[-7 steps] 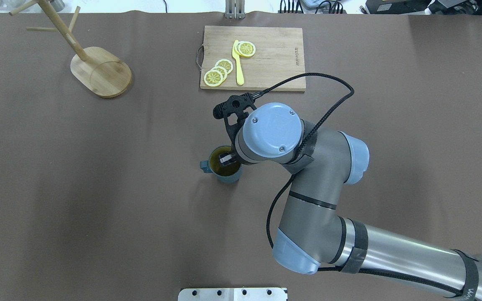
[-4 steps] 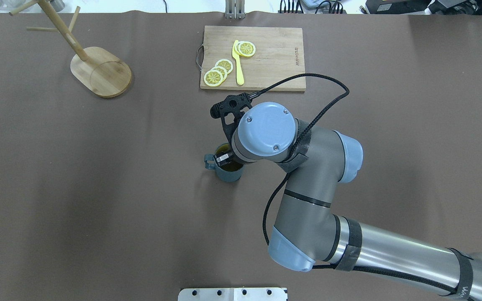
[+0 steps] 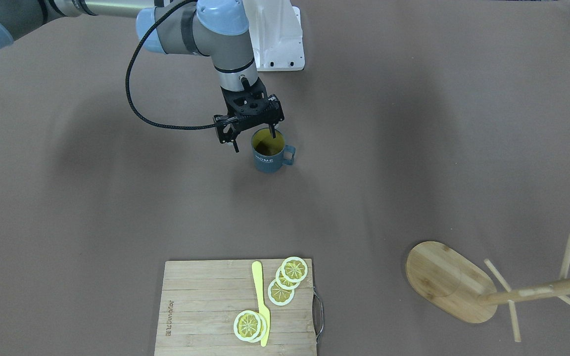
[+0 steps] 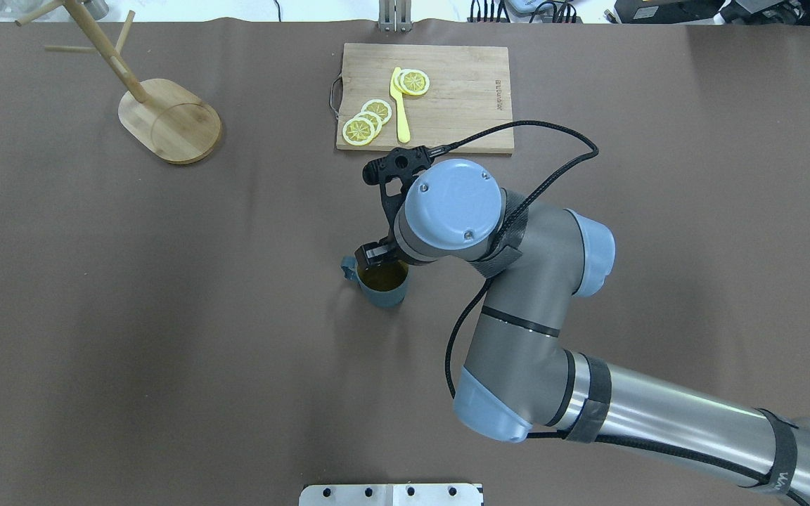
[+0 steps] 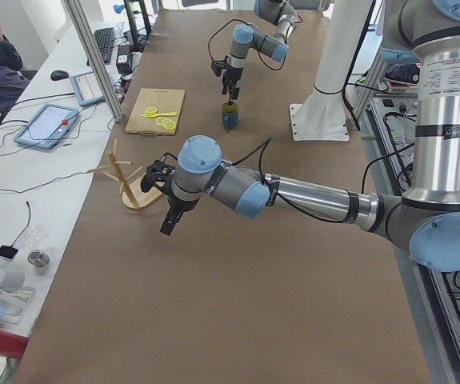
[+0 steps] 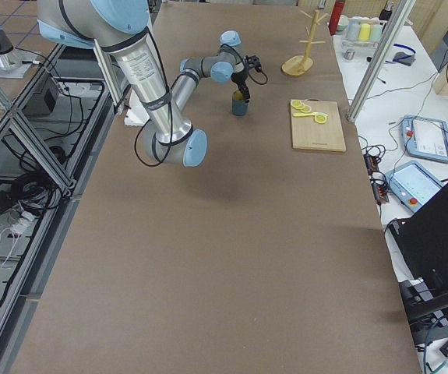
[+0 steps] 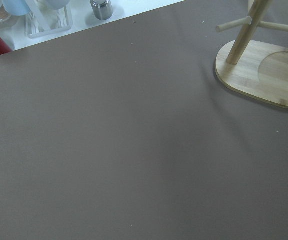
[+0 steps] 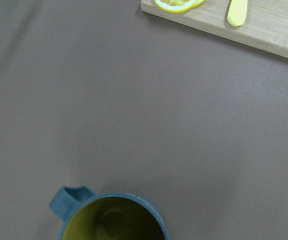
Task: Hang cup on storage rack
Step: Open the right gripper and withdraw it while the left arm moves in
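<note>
The dark slate-blue cup (image 4: 382, 288) stands upright mid-table, yellow-green inside, handle (image 3: 289, 155) pointing toward the rack's side. It also shows in the front view (image 3: 267, 153) and at the bottom of the right wrist view (image 8: 111, 220). My right gripper (image 3: 254, 139) is open just above the cup. One finger (image 3: 273, 132) hangs over its opening, the other (image 3: 236, 145) is outside the wall away from the handle. The bamboo storage rack (image 4: 169, 119) stands at the far left, empty. My left gripper (image 5: 168, 220) shows only in the exterior left view, raised near the rack (image 5: 130, 180); I cannot tell if it is open.
A wooden cutting board (image 4: 447, 105) with lemon slices (image 4: 366, 121) and a yellow knife (image 4: 399, 105) lies just beyond the right gripper. A white mount plate (image 3: 277, 39) sits at the robot's edge. The rack's base (image 7: 264, 75) shows in the left wrist view.
The right gripper has opened but hardly moved from its place at the cup. The cup has shifted and turned slightly. The rack has not moved.
</note>
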You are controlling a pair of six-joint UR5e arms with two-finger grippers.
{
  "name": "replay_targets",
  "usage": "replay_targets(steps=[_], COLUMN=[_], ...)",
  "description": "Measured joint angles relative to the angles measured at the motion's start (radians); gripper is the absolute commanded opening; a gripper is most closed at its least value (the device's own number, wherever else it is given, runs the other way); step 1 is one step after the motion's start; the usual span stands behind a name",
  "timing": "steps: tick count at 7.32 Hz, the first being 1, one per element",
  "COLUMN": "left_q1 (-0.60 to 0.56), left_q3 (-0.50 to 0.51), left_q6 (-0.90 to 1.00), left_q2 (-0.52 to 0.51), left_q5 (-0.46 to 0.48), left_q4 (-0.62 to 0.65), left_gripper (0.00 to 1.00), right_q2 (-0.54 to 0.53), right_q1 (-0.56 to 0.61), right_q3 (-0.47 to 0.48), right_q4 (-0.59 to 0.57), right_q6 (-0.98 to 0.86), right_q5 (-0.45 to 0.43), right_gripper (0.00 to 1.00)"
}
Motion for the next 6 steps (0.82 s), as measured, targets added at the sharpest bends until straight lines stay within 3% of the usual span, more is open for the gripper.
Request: replay_targets(steps=[4, 6], left_q1=[0.141, 0.252], left_q3=[0.000, 0.002], left_q6=[-0.232, -0.311], left_q2=[-0.041, -0.061], left_q5=[-0.019, -0.013], left_q4=[-0.164, -0.298], left_gripper=[1.00, 1.00], right_q2=[-0.153, -0.239], right_q1=[0.321, 0.476], right_q3=[0.066, 0.046], right_q4=[-0.002, -0.003], right_q6=[0.022, -0.167], right_q5=[0.258, 0.331], right_gripper=[1.00, 1.00])
